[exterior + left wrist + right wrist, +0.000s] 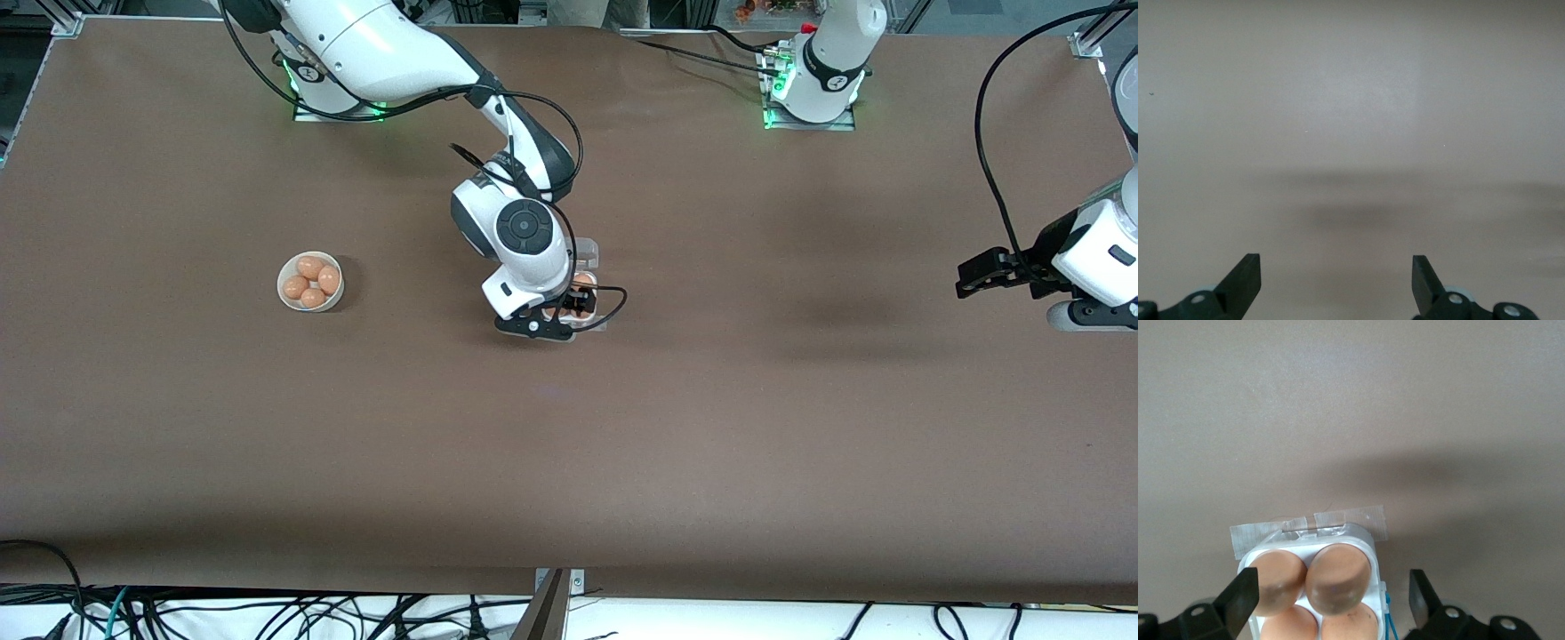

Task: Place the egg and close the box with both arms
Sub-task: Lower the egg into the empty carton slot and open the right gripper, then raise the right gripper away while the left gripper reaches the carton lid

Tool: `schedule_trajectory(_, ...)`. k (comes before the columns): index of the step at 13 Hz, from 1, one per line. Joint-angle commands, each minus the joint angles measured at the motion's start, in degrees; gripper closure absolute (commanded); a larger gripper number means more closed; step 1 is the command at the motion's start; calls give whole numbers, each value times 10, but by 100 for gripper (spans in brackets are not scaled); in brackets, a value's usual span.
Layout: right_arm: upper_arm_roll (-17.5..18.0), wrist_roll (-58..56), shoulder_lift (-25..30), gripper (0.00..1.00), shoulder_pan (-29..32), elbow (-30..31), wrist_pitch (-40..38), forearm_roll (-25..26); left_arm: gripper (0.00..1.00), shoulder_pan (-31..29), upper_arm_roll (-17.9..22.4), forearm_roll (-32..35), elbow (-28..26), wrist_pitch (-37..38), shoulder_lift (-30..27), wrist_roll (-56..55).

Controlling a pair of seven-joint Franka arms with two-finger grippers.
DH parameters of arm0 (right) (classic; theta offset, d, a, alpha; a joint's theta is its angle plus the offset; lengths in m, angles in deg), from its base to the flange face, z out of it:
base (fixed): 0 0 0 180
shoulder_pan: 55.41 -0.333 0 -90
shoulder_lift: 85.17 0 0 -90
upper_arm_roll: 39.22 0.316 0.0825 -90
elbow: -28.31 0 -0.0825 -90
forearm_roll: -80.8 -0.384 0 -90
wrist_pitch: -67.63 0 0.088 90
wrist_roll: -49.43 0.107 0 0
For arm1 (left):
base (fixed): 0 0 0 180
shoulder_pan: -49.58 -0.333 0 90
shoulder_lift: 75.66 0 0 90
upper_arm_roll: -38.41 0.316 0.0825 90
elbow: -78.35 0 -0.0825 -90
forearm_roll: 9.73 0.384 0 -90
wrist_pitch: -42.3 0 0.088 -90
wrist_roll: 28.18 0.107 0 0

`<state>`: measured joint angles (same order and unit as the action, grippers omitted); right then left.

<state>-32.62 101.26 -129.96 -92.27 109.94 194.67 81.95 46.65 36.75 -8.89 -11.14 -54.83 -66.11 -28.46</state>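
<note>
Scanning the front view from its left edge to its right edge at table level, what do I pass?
Round white bowl of orange-brown eggs → right gripper open over the small white four-cell egg box, which holds eggs → bare brown table → left gripper, open and waiting over the table.

My robotics lab rig, brown-covered table (267, 462), bolted arm bases (813, 107) glowing green, aluminium framing (67, 22) at corners, loose cables (267, 613) along the near edge.
</note>
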Motion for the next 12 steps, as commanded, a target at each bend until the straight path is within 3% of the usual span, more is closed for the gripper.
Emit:
schedule_trajectory(1, -6, -1, 15, 0, 2, -4, -22, 11, 0, 6, -6, -18, 14, 9, 5, 13)
schedule_trajectory(4, -24, -56, 72, 0, 24, -3, -128, 7, 1, 11, -23, -121, 13, 19, 6, -2)
schedule_trajectory(6, -54, -110, 119, 0, 30, 12, -189, 0, 9, 29, -37, -143, 12, 35, 14, -37)
schedule_trajectory(8, -101, -172, 196, 0, 30, 87, -201, -2, 31, 79, -49, -145, 11, 50, 31, -110)
schedule_trajectory(10, -166, -261, 275, 0, 30, 161, -203, -23, 65, 150, -51, -145, 12, 62, 48, -188)
schedule_trajectory(12, -227, -338, 339, 0, 30, 222, -209, -26, 85, 213, -51, -145, 12, 79, 67, -258)
